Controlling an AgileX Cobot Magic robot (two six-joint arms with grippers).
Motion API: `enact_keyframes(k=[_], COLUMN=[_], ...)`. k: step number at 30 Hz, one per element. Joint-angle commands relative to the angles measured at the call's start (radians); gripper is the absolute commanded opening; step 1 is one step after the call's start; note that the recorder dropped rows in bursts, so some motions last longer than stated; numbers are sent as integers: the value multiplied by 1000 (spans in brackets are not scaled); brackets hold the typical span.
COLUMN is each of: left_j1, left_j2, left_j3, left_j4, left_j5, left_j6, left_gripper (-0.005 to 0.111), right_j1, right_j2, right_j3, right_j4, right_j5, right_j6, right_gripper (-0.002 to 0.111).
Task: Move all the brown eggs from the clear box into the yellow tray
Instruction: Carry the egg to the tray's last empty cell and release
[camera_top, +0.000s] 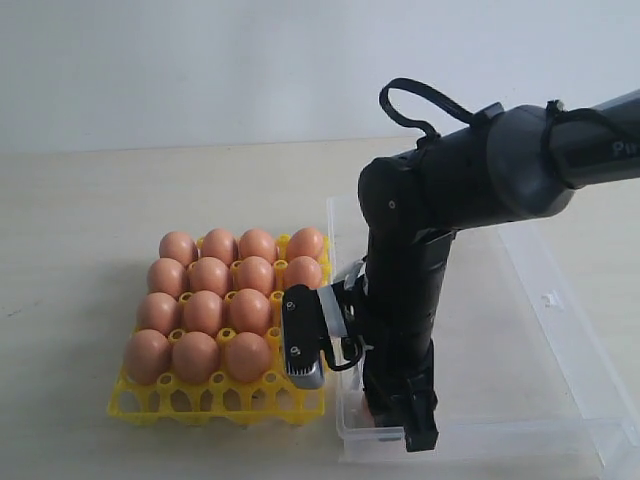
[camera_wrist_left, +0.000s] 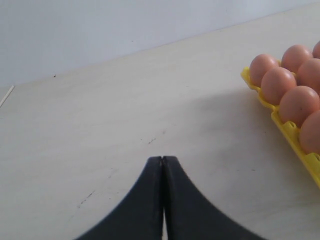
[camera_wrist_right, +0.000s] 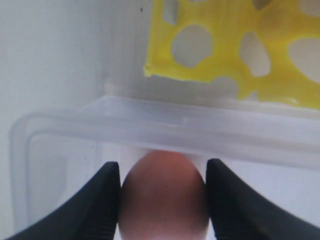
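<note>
The yellow tray (camera_top: 215, 405) sits left of the clear box (camera_top: 560, 300) and holds several brown eggs (camera_top: 210, 275); its front row of cups shows no egg. My right gripper (camera_top: 418, 432) reaches down into the box's near left corner. In the right wrist view that gripper (camera_wrist_right: 163, 164) is shut on a brown egg (camera_wrist_right: 163, 195), with both fingers touching its sides, just inside the box wall (camera_wrist_right: 200, 125). Beyond the wall lies a corner of the tray (camera_wrist_right: 225, 55). My left gripper (camera_wrist_left: 162, 159) is shut and empty over bare table, with the tray (camera_wrist_left: 287, 132) and its eggs (camera_wrist_left: 277, 85) off to one side.
The right arm's dark body and silver wrist camera (camera_top: 303, 340) hang close to the tray's right edge. The held egg is hidden behind the arm in the exterior view. No other egg shows in the box. The left arm is outside the exterior view.
</note>
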Motion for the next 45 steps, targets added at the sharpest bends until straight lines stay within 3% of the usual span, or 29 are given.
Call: enact_keyframes(k=[1, 2, 6, 14, 21, 23, 25, 29, 42, 45], left_j1=[-1, -1, -1, -1, -1, -1, -1, -1, -1, -1], left_j2=[-6, -6, -6, -6, -6, -6, -6, -6, -6, -6], left_j3=[-4, -4, -4, -4, -4, -4, -4, -4, -4, -4], left_j4=[-8, -8, -8, -8, -8, -8, -8, -8, -8, -8], left_j5=[-11, -11, -11, -11, -11, -11, -11, -11, -11, -11], left_j6=[-7, -7, -7, -7, -7, -7, -7, -7, -7, -7], left_gripper=[0, 0, 0, 0, 0, 0, 0, 0, 0, 0], right_j1=[0, 0, -7, -4, -4, -4, -4, -4, -4, -4], right_j2=[-4, -15, -91, -337, -355, -308, -250, -139, -81, -79], right_j3=[-4, -4, 12, 257, 516, 568, 576, 576, 574, 574], right_j4=[-44, -56, -54, -91, -465, -599, -641, -646, -557, -559], right_j5=[0, -7, -102, -781, -1390, -1614, -1706, -1823, -1741, -1747], right_j6=[-8, -8, 90, 598, 1361, 1481, 1491, 1503, 1458, 1458], right_gripper=[9, 1, 0, 0, 0, 0, 0, 0, 0, 7])
